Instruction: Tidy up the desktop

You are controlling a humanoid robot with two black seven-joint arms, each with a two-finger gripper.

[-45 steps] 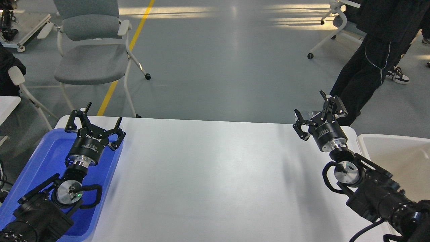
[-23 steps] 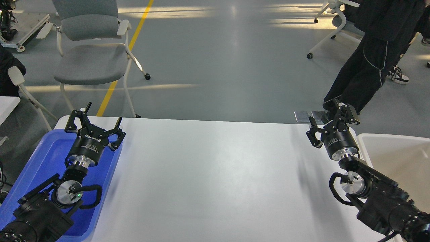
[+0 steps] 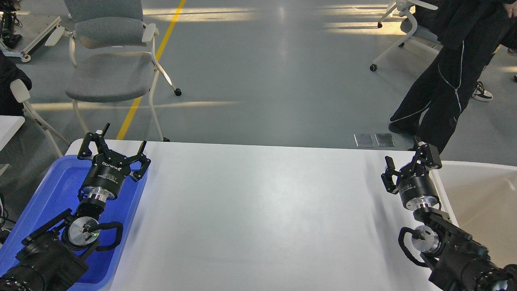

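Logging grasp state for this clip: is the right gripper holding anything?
No, the right gripper is open with nothing between its fingers, hanging over the right edge of the desktop beside the cream bin.

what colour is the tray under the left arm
Blue, a bright solid blue tray, seen in the head view.

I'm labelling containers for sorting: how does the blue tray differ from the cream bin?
The blue tray sits at the desktop's left edge; the cream bin sits at its right edge. The tray is bright blue, the bin pale cream. The left gripper hangs over the tray; the right gripper hangs beside the bin's rim. Both are open-topped, and no contents show in either.
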